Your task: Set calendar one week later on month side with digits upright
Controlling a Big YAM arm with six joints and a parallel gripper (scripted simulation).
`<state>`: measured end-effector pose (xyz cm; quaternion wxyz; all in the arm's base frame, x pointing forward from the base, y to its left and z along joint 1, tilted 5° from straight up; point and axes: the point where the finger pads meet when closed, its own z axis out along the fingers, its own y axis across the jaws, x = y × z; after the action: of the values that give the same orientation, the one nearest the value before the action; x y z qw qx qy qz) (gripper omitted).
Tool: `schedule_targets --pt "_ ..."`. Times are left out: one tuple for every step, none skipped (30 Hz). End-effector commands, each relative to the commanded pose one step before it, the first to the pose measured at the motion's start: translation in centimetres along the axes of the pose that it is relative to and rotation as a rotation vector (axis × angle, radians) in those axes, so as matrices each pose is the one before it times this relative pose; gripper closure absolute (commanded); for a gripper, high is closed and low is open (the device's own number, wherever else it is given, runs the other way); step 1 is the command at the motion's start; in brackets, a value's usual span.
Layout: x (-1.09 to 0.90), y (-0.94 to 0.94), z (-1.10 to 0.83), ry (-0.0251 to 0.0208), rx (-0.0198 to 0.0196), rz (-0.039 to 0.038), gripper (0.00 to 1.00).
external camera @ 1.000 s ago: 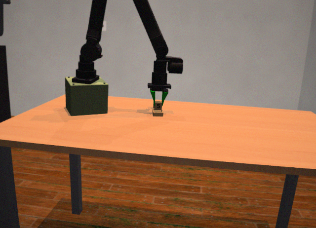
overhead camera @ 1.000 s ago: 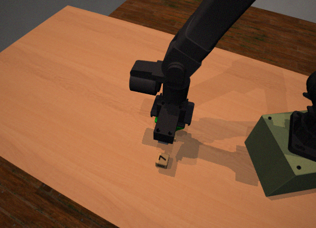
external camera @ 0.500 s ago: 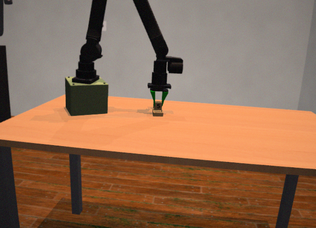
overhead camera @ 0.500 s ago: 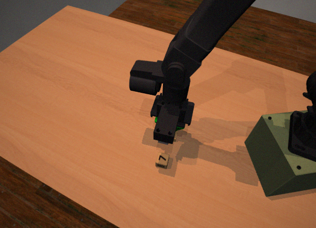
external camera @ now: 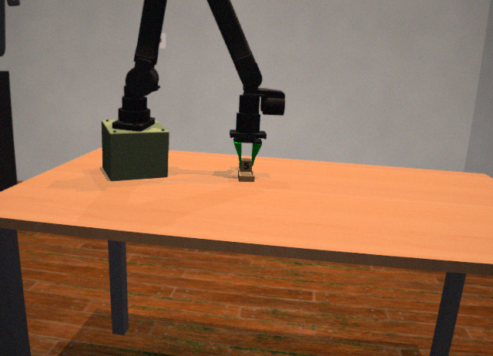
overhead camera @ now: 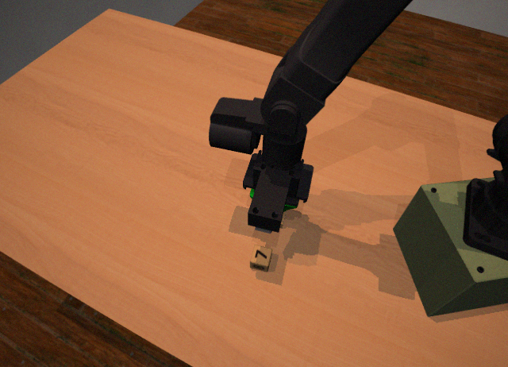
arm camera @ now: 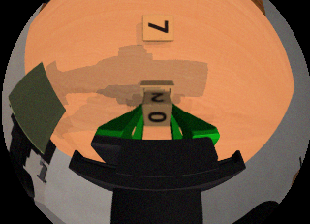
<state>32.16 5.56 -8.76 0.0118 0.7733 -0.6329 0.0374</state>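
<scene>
My gripper [external camera: 246, 166] [arm camera: 157, 107] points down, its green fingers shut on a wooden cube [external camera: 246, 161] [arm camera: 165, 108]. The held cube shows a 5, upright, in the exterior view, and a 0 and a 2 turned sideways in the wrist view. It is at or just above the small tray [external camera: 246, 179] [arm camera: 157, 82]; whether it touches the tray's floor cannot be told. The tray rests on the table. A second cube [overhead camera: 261, 257] [arm camera: 158, 27] lies on the table outside the tray, with a 7 on top. In the top view the arm hides the fingertips, the held cube and most of the tray.
The green base block [overhead camera: 426, 248] [external camera: 135, 155] [arm camera: 36, 108] carries the arm and stands on the table, off to one side of the tray. The arm's shadow falls across the table [overhead camera: 123, 149] between the block and the cubes.
</scene>
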Motion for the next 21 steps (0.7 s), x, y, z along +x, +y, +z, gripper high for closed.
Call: schedule_targets --pt "0.249 -0.349 0.329 0.00017 0.01018 -0.00431 0.73" --pt "0.003 -0.157 -0.043 0.00001 0.00267 0.00019 0.73" --pt "0.001 -0.055 -0.015 0.00000 0.00092 0.00009 0.73" --pt "0.000 -0.001 0.000 0.00000 0.00001 0.00003 0.73" --pt "0.000 0.001 0.000 0.00000 -0.00001 0.00000 0.73" --pt "0.000 0.000 0.000 0.00000 0.00000 0.00000 0.73" --pt "0.000 -0.001 0.000 0.00000 0.00001 0.00000 0.73" --pt "0.000 0.000 0.000 0.00000 0.00000 0.00000 0.73" --pt "0.000 0.001 0.000 0.00000 -0.00001 0.00000 0.73" --pt "0.000 0.000 0.000 0.00000 0.00000 0.00000 0.73" --pt "0.000 0.000 0.000 0.00000 0.00000 0.00000 0.73" --pt "0.000 0.000 0.000 0.00000 0.00000 0.00000 0.73" --pt "0.000 0.000 0.000 0.00000 0.00000 0.00000 0.73" --pt "0.000 0.000 0.000 0.00000 0.00001 0.00000 0.73" --pt "0.000 0.000 0.000 0.00000 0.00000 0.00000 0.73" --pt "0.000 0.000 0.000 0.00000 -0.00001 0.00000 0.73" --pt "0.000 0.000 0.000 0.00000 0.00000 0.00000 0.73" --pt "0.000 0.000 0.000 0.00000 0.00001 0.00000 0.73" --pt "0.000 0.000 0.000 0.00000 0.00000 0.00000 0.73" --pt "0.000 -0.001 0.000 0.00000 0.00002 0.00000 0.73" --pt "0.000 -0.008 -0.002 0.00000 0.00012 0.00001 0.73"
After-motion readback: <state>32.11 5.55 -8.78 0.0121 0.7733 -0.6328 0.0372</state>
